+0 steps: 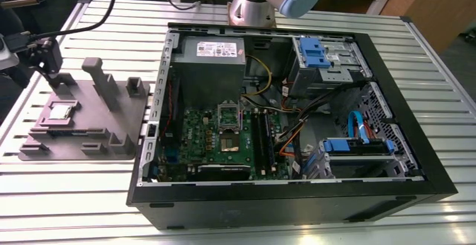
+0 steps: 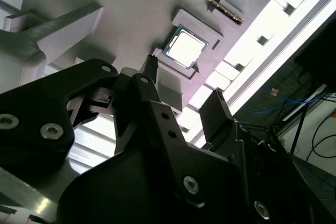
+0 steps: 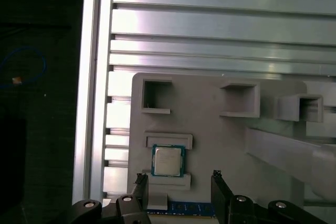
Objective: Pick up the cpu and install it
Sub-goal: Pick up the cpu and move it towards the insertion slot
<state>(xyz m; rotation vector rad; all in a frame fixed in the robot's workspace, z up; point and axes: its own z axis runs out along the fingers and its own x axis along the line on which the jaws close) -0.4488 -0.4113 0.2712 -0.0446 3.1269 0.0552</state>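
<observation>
One small, flat, square cpu [image 1: 59,113] with a silvery metal top lies in its pocket on the grey plastic plate [image 1: 82,145]. In the exterior view it sits at about nine o'clock from the open black computer case [image 1: 297,200]. It is well apart from the green motherboard [image 1: 200,139] inside that case. Both plate and case rest on the slatted aluminium table [image 1: 238,231].

In the second wrist view the black gripper [image 2: 184,80] hangs just above the cpu [image 2: 185,48], its fingers [image 2: 152,64] spread apart with nothing between them.

In the first wrist view the cpu [image 3: 168,161] lies between two raised ledges [image 3: 168,140] of the plate, not yet touched. The gripper [image 3: 178,177] is poised close beside it, jaws part open.

As I judge it, the risk is a fingertip landing on a ledge or on a corner of the chip. That would tip the chip in its pocket or give a skewed, slipping hold.
</observation>
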